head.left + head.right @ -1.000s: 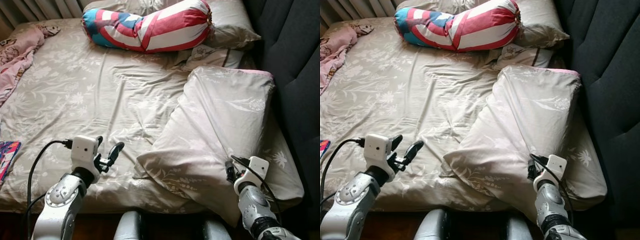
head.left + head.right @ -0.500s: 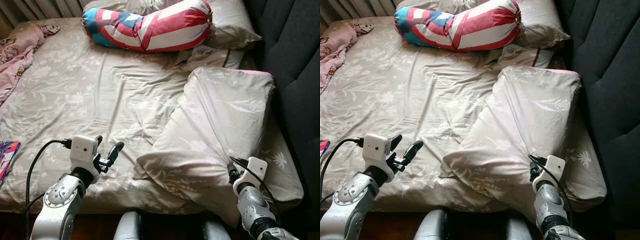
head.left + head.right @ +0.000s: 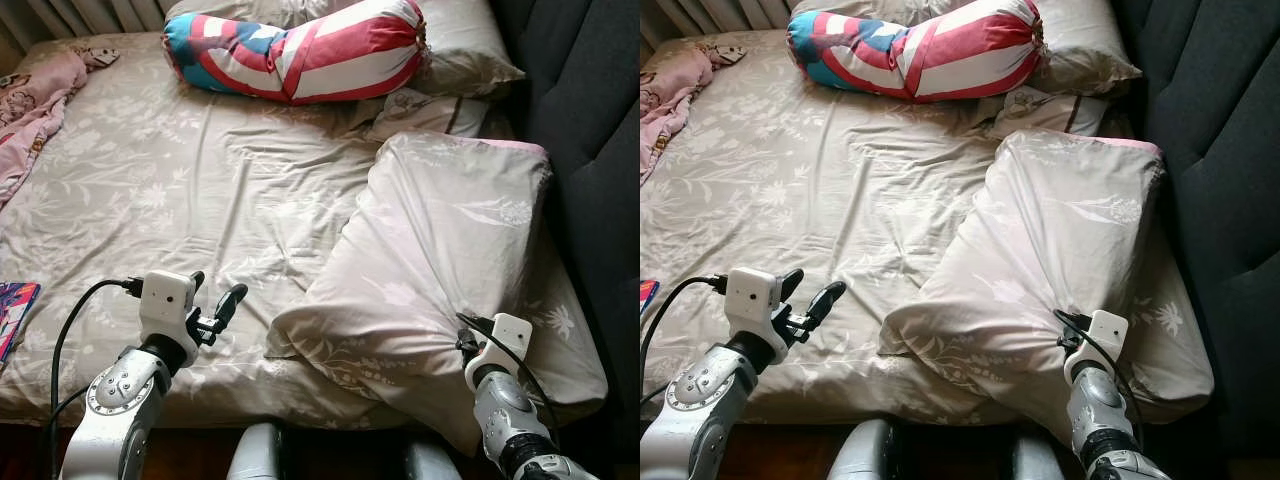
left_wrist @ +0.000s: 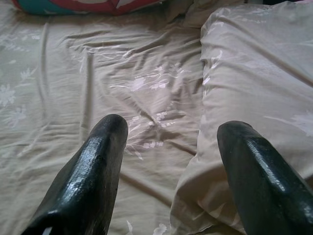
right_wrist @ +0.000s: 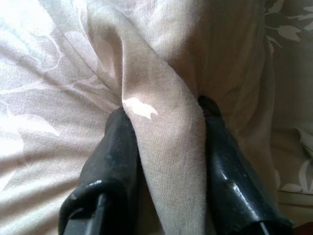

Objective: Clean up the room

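A large beige floral pillow (image 3: 440, 250) lies slanted on the right side of the bed (image 3: 180, 200). My right gripper (image 5: 164, 115) is shut on a fold of the pillow's cloth (image 5: 156, 147) at its near right corner, where the right wrist (image 3: 495, 350) sits. My left gripper (image 3: 215, 300) hovers open over the sheet near the bed's front edge, a short way left of the pillow's near corner (image 4: 205, 196). Nothing is between its fingers (image 4: 100, 161).
A red, white and blue bolster (image 3: 300, 50) lies at the head of the bed with more pillows (image 3: 450, 50) behind it. Pink cloth (image 3: 35, 110) is bunched at the far left. A colourful book (image 3: 12, 310) lies at the left edge. A dark padded headboard (image 3: 590, 130) rises on the right.
The pillow's near corner has hardly moved and its cloth is still bunched around the right gripper. The left arm has stayed in place.
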Tool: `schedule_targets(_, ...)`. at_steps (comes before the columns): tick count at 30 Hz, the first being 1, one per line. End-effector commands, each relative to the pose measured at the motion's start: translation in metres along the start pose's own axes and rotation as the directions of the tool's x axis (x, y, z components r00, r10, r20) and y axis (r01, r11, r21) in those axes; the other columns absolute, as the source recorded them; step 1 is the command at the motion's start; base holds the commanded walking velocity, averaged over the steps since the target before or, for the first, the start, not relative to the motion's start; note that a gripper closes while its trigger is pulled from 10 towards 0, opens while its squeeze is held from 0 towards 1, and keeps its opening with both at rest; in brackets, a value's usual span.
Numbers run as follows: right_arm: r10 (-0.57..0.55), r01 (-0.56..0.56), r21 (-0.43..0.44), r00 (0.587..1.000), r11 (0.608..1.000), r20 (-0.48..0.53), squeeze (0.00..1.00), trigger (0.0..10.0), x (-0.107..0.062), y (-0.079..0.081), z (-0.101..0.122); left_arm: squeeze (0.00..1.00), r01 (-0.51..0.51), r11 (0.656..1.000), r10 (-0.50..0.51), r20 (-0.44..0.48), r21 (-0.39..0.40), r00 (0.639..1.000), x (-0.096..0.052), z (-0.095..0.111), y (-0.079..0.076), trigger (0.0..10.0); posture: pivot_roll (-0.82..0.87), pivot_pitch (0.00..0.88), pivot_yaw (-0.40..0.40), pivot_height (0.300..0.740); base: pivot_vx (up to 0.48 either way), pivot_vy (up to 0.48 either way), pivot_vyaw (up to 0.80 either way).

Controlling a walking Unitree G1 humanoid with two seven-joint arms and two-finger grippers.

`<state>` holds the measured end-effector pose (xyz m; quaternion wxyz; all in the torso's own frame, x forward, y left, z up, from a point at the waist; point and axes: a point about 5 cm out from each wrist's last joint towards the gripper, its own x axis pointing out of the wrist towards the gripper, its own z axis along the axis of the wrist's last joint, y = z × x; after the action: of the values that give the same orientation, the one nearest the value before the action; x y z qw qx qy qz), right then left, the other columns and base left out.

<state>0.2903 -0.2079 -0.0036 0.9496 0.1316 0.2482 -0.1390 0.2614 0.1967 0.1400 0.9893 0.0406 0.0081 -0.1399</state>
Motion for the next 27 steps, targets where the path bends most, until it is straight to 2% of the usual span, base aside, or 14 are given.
schedule_targets(1, -0.019, 0.019, -0.001, 0.983, 1.000, -0.181, 0.00, 0.0, -0.012, -0.004, -0.045, 0.00, -0.018, 1.000, 0.018, -0.014, 0.001, 1.000, -0.002, -0.003, 0.007, 10.0, 0.15, 0.227, 0.087, 0.660, 0.000, 0.000, 0.00)
schedule_targets(10, -0.045, 0.046, 0.001, 0.983, 0.999, -0.179, 0.00, 0.0, -0.013, -0.010, -0.046, 0.00, -0.011, 1.000, 0.011, -0.011, 0.000, 1.000, 0.002, -0.004, 0.006, 10.0, 0.14, 0.212, 0.084, 0.660, 0.000, 0.000, 0.00)
schedule_targets(16, -0.079, 0.080, -0.003, 0.981, 0.997, -0.176, 0.00, 0.0, -0.013, -0.016, -0.045, 0.00, -0.020, 1.000, 0.020, -0.010, 0.017, 1.000, 0.005, -0.003, 0.015, 10.0, 0.13, 0.186, 0.086, 0.660, 0.000, 0.000, 0.00)
schedule_targets(27, -0.140, 0.141, 0.002, 0.981, 0.990, -0.132, 0.00, 0.0, -0.010, -0.029, -0.030, 0.00, -0.017, 1.000, 0.017, 0.008, 0.009, 1.000, 0.019, -0.005, 0.014, 10.0, 0.09, 0.117, 0.082, 0.660, 0.000, 0.000, 0.00)
